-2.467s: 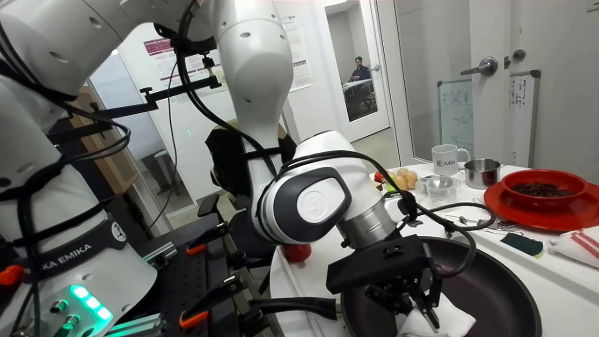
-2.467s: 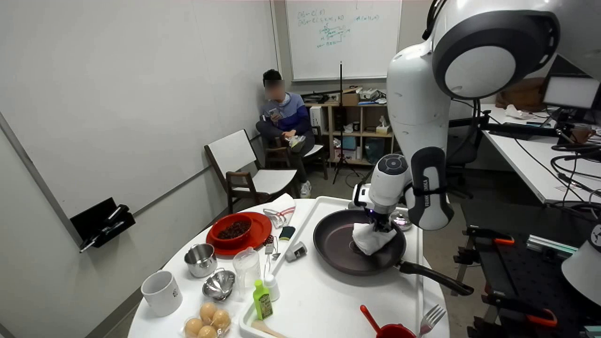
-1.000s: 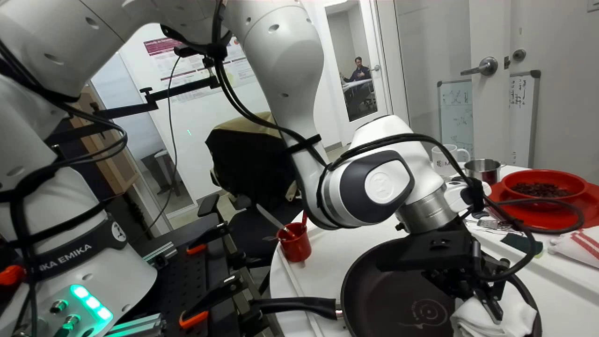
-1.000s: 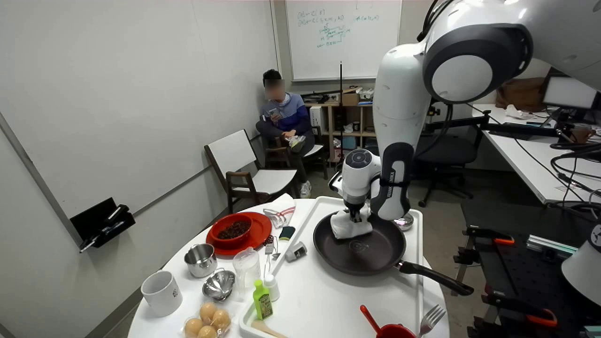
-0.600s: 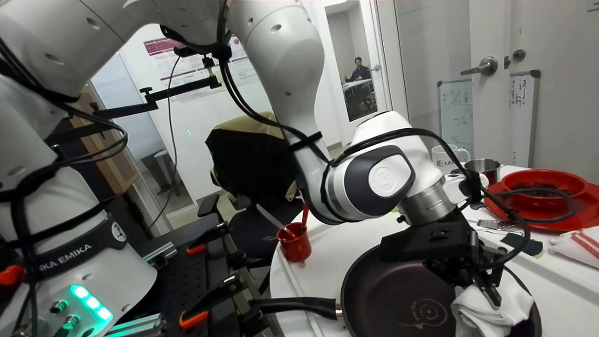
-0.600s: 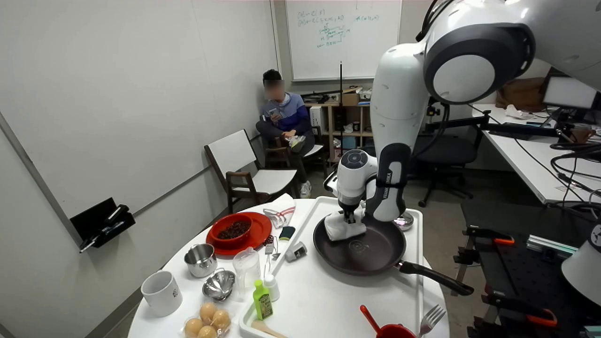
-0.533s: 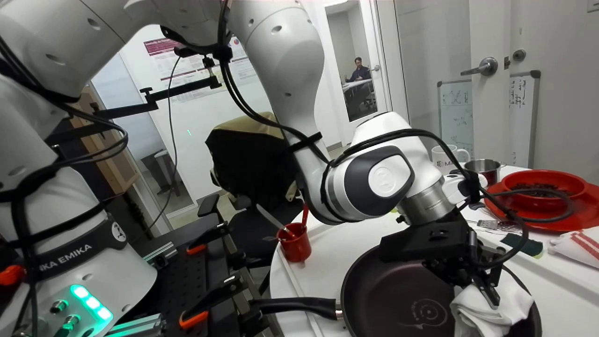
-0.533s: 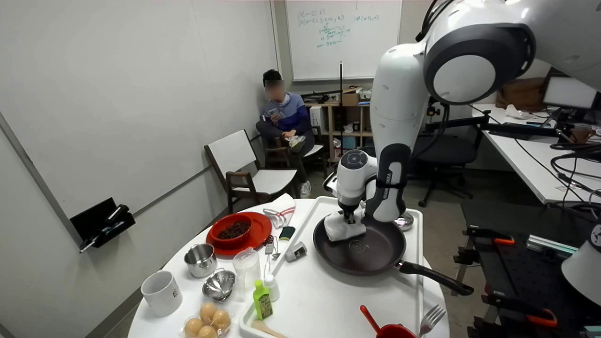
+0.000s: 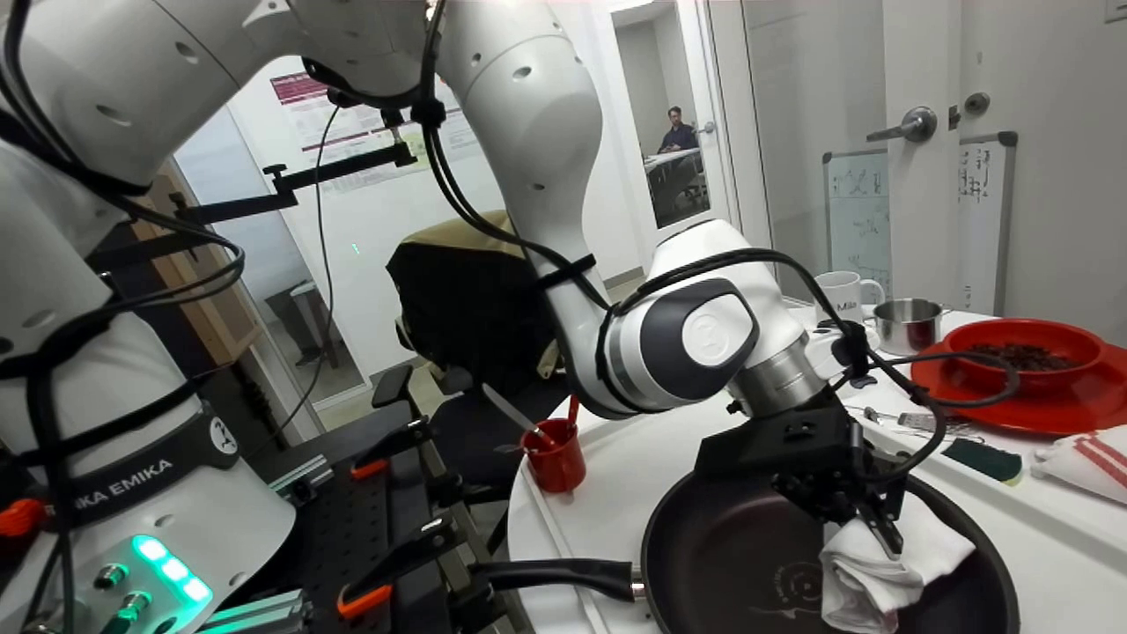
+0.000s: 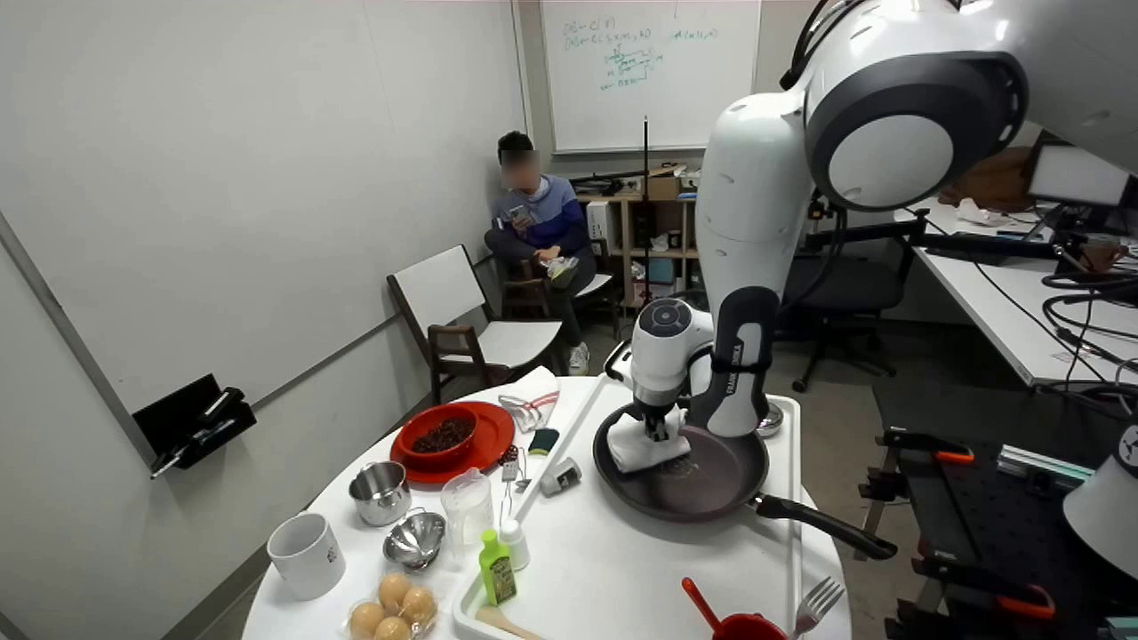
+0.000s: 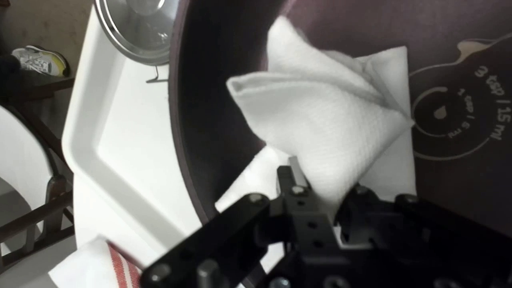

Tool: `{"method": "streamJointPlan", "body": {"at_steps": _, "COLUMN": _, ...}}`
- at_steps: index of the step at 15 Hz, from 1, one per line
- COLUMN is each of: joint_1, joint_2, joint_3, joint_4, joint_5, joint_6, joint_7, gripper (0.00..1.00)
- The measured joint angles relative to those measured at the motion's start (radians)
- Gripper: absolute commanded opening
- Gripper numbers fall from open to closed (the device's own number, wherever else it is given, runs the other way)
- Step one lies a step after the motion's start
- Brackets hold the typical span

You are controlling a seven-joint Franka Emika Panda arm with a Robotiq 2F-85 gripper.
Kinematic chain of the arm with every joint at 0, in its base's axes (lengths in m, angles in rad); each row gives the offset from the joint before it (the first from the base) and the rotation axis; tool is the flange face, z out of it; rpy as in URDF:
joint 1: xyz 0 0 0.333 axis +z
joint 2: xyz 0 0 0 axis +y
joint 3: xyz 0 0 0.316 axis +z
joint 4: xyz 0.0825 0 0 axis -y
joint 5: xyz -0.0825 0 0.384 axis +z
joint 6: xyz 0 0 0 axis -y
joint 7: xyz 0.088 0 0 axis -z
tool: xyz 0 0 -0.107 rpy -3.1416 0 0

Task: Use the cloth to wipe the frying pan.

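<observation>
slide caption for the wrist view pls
The cloth, gripped by the fingers, partly hides the ring mark in the pan.

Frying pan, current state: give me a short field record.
frying pan: on the white tray
handle: out over the tray's rim
cloth: white, folded, inside the pan, overlapping the printed rings in the wrist view
gripper: closed on the cloth
pressure on pan: cannot tell
off the tray: red bowl on red plate; green sponge

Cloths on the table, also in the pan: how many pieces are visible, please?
2. The white cloth is in the frying pan, held between the fingers; the red-striped cloth lies beside the white tray. Others may be hidden behind the arm.
</observation>
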Motion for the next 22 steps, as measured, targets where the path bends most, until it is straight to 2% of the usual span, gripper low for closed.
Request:
{"method": "streamJointPlan", "body": {"at_steps": 7, "joint_1": 0.066, "joint_2": -0.001, "joint_3": 0.006, "joint_4": -0.063, "joint_5": -0.003, "joint_6": 0.064, "joint_7": -0.005, "gripper": 0.08}}
{"method": "streamJointPlan", "body": {"at_steps": 15, "joint_1": 0.145, "joint_2": -0.024, "joint_3": 0.005, "joint_4": -0.249, "joint_5": -0.012, "joint_6": 0.242, "joint_7": -0.13, "gripper": 0.08}}
{"method": "streamJointPlan", "body": {"at_steps": 22, "joint_1": 0.189, "joint_2": -0.09, "joint_3": 0.006, "joint_4": -0.371, "joint_5": -0.014, "joint_6": 0.243, "joint_7": -0.242, "gripper": 0.08}}
